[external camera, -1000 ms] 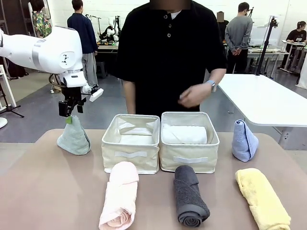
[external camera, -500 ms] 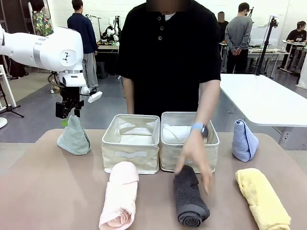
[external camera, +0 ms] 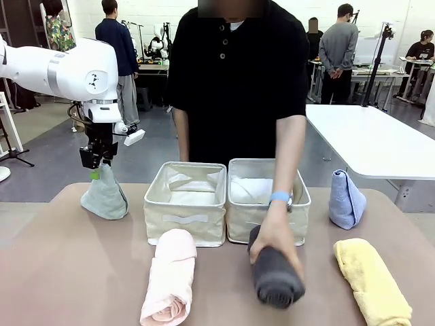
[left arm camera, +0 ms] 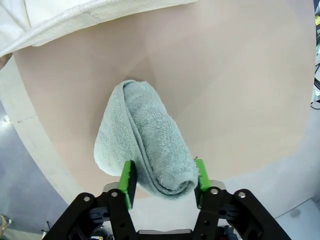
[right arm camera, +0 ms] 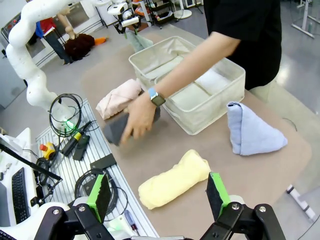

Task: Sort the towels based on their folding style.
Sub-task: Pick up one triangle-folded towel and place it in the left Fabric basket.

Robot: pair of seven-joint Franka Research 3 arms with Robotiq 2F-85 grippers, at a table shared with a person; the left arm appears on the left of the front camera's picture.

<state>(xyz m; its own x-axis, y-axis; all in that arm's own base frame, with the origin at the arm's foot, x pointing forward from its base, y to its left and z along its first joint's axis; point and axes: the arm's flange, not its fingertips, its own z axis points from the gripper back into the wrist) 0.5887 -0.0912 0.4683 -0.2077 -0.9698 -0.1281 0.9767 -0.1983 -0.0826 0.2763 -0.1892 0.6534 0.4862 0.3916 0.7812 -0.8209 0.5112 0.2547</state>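
Brown table (external camera: 68, 272) in an open workroom, with a white table and bystanders behind. Two fabric bins (external camera: 185, 219) stand mid-table, and a white towel (external camera: 250, 189) lies in the right one. The left gripper (external camera: 99, 173) is clamped on the tip of the sage-green towel (external camera: 105, 198) at far left; the right gripper (right arm camera: 158, 194) hangs spread apart. A second earlier the left jaws stood wider and the person's hand (external camera: 275, 241) was raised; it now grasps the dark grey towel (external camera: 277, 285).

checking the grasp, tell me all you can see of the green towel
The green towel is pale sage terry, folded into a cone with a layered seam. It stands upright on the table, base down, left of the bins and apart from them. The fingers of the left gripper press its tip from both sides.
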